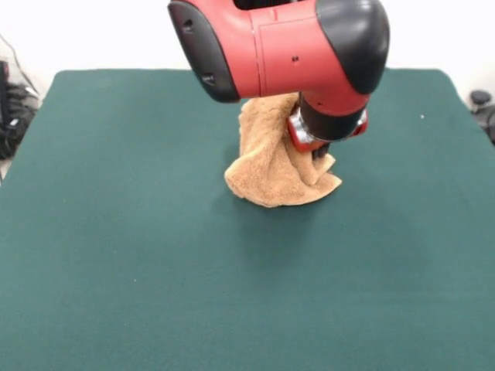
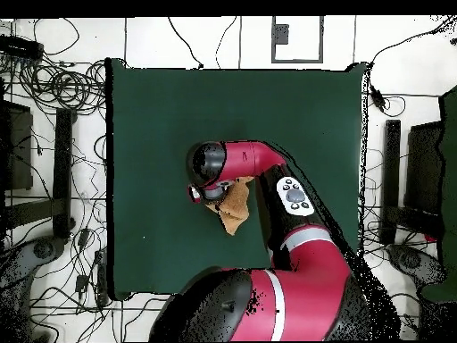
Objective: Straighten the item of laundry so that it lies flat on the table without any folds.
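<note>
Hanging bunched, creased tan towel (image 1: 272, 166) under arm, lower edge touching table (image 1: 116, 247); tool (image 1: 319, 151) grip unclear.

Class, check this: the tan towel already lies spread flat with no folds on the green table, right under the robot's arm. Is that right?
Not quite. The towel is bunched into a crumpled heap with folds, not flat, as the front view shows. It does sit on the green table, under the robot's arm.
</note>
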{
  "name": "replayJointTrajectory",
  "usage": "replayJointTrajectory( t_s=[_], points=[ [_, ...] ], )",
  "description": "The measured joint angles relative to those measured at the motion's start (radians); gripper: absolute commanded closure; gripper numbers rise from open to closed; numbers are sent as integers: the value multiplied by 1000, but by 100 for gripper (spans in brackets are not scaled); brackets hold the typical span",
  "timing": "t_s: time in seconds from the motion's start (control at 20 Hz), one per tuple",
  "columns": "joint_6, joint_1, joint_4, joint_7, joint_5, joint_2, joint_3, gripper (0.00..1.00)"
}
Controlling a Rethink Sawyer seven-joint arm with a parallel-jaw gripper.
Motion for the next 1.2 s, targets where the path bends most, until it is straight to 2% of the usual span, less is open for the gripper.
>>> replayJointTrajectory(
  t_s=[0.15, 0.2, 1.2],
  points=[
    [0, -1, 0, 0, 0, 5, 0, 100],
    [0, -1, 0, 0, 0, 6, 0, 0],
    [-2, 0, 4, 0, 0, 2, 2, 0]
  ],
)
